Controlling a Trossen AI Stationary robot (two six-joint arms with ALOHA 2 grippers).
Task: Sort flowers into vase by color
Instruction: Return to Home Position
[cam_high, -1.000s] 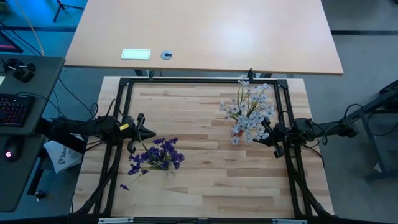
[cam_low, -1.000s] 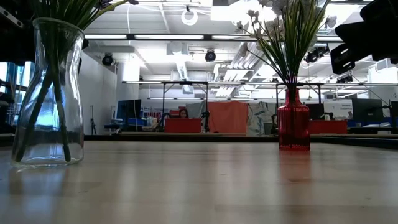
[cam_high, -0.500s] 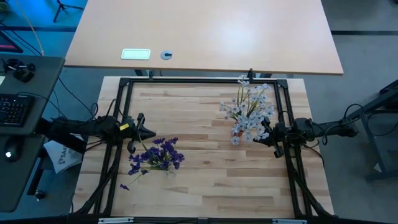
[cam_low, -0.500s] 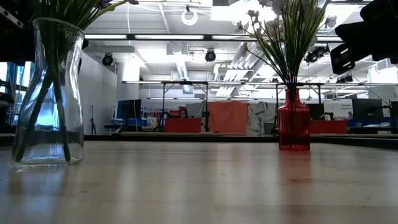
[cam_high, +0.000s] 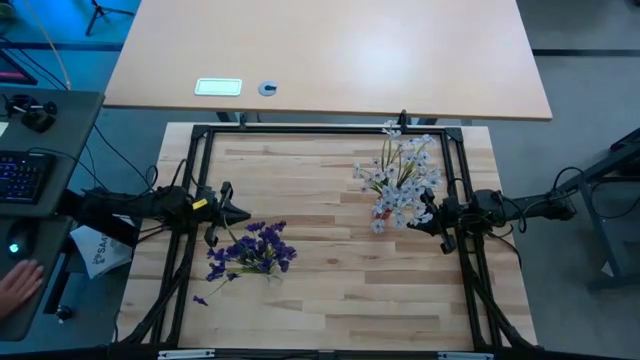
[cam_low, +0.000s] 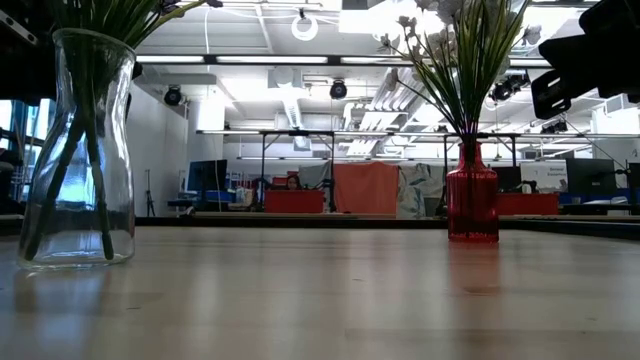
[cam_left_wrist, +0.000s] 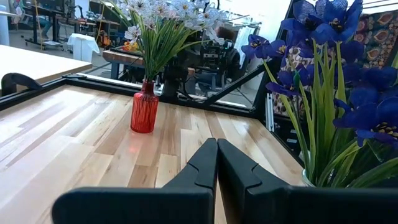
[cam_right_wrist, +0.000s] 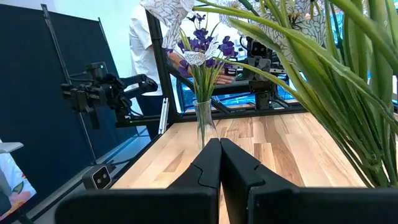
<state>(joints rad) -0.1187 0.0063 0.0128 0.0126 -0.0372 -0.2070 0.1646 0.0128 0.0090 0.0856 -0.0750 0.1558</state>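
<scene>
The dark purple flowers (cam_high: 252, 250) stand with their stems in a clear glass vase (cam_low: 78, 150) at the table's left; they also show in the left wrist view (cam_left_wrist: 336, 74). The pale white-bluish flowers (cam_high: 398, 180) stand in a red vase (cam_low: 472, 205) at the right. A small purple flower sticks out from its bunch toward the front left. My left gripper (cam_high: 240, 212) is shut and empty beside the purple flowers, at the left edge. My right gripper (cam_high: 425, 215) is shut and empty beside the pale flowers, at the right edge.
A black frame (cam_high: 320, 130) runs round the wooden table. A second, larger table (cam_high: 330, 60) stands behind. A person's hand (cam_high: 15, 290) shows at the desk far left, and a person stands beyond the table in the right wrist view (cam_right_wrist: 149, 37).
Neither arm nor the flowers have moved. A person's hand has come into the high view at the far left, off the table.
</scene>
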